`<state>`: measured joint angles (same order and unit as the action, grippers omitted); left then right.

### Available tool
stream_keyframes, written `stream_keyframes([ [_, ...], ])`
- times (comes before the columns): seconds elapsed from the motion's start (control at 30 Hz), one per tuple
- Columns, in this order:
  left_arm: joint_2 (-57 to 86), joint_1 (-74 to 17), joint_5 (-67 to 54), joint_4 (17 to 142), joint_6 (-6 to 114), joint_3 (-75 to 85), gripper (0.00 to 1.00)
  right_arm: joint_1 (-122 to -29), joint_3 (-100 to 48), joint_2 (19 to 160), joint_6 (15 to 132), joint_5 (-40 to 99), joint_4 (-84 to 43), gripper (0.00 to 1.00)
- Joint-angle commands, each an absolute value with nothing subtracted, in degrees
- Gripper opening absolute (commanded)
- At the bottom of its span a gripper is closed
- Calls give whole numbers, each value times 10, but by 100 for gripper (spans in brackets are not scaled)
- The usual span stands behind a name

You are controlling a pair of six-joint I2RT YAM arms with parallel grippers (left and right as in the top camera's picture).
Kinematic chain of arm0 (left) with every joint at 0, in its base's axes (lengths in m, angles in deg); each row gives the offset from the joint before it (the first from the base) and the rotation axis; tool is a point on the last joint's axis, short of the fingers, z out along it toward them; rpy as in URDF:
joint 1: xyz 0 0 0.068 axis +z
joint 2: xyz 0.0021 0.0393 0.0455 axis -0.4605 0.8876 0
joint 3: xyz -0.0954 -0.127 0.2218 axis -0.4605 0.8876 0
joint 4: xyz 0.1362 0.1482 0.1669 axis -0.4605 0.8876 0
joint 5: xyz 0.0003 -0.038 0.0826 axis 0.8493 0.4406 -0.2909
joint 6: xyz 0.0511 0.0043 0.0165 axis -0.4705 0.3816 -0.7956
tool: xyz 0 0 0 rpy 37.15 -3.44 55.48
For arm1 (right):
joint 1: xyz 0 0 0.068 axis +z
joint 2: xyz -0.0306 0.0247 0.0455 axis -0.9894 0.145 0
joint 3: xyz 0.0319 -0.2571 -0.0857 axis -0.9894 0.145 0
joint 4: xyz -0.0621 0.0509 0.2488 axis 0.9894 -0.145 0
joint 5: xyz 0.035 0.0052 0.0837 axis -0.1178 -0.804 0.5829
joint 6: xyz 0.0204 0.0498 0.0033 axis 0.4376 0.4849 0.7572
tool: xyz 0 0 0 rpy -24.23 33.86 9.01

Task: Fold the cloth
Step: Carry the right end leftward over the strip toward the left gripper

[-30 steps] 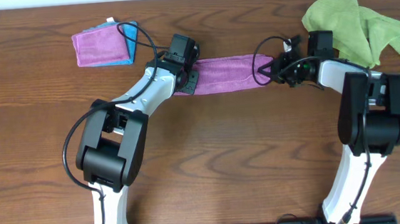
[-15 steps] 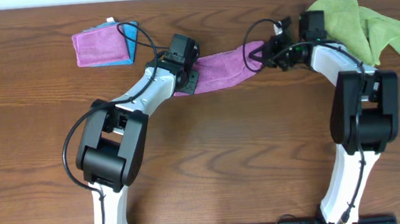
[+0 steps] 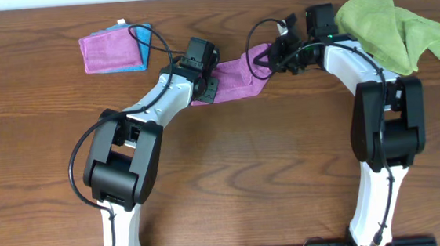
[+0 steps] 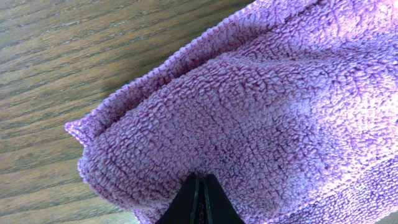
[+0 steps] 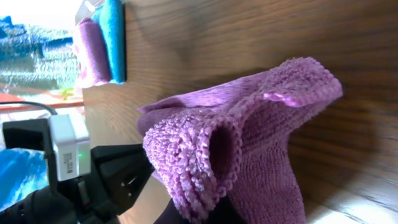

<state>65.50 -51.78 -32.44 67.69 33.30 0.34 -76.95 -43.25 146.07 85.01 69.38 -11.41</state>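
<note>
The purple cloth (image 3: 236, 76) lies on the wooden table between the two arms, its right end lifted and curled over toward the left. My left gripper (image 3: 204, 91) is shut on the cloth's left end and pins it to the table; in the left wrist view the jaws (image 4: 200, 196) pinch the purple pile (image 4: 249, 112). My right gripper (image 3: 271, 58) is shut on the cloth's right end and holds it above the table; in the right wrist view the cloth (image 5: 249, 143) bunches over the jaws (image 5: 202, 208).
A crumpled green cloth (image 3: 389, 27) lies at the back right, just beyond the right arm. A folded pink cloth on a blue one (image 3: 112, 49) sits at the back left. The table's far edge runs close behind both.
My right gripper has carried the cloth's right end up and to the left, toward the left gripper, shortening the strip. The left gripper has stayed put.
</note>
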Motion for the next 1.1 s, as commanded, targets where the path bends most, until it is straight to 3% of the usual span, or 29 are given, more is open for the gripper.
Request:
stream_keyframes([
  [0.0,660,-510,-322,677,344,-4,5,-757,-449,1459,844,715,-117,1],
  [1.07,642,-469,-276,692,375,-22,6,-695,-450,1402,822,687,-155,1],
])
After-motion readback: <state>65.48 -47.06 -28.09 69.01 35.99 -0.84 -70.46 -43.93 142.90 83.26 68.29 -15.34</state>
